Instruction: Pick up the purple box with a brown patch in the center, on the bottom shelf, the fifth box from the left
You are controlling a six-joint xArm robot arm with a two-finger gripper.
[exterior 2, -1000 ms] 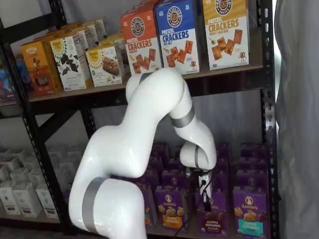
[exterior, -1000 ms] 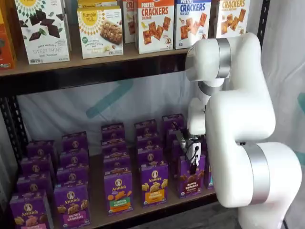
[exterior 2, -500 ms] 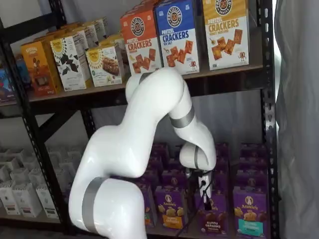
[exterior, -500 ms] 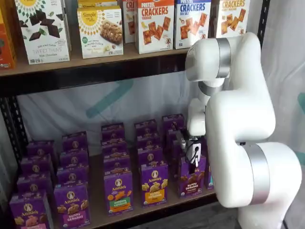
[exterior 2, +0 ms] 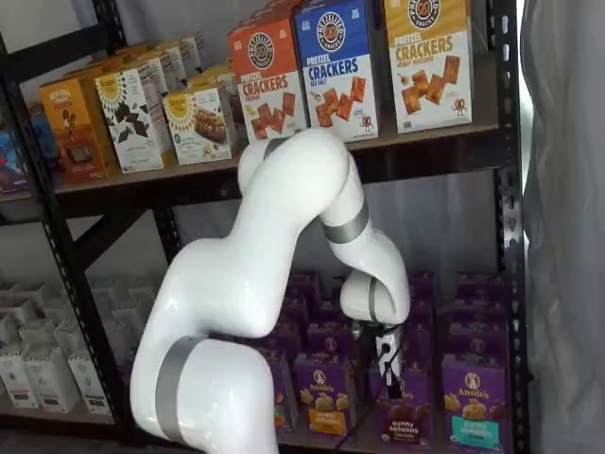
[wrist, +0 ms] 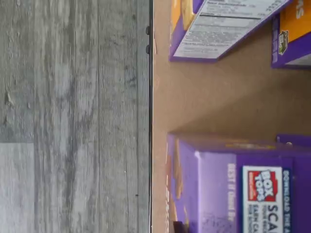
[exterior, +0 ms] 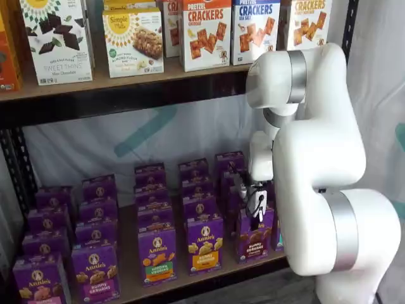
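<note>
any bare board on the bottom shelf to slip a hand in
Bare strips on the bottom shelf run between the columns of purple boxes, widest left of the green-band box. It is crowded around the claw above the purple box.

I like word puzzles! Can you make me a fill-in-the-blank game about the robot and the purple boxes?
1. The small purple carton with brown bunny crackers stands on the ____ wooden shelf.
2. The carton just left of it in a shelf view, the purple carton with an orange-yellow band, has a band coloured ____.
3. The gripper with black fingers hangs right ____ the brown-cracker carton.
4. The tall boxes on the upper wooden shelf carry the word ____.

Missing words: bottom; orange-yellow; above; crackers
</note>
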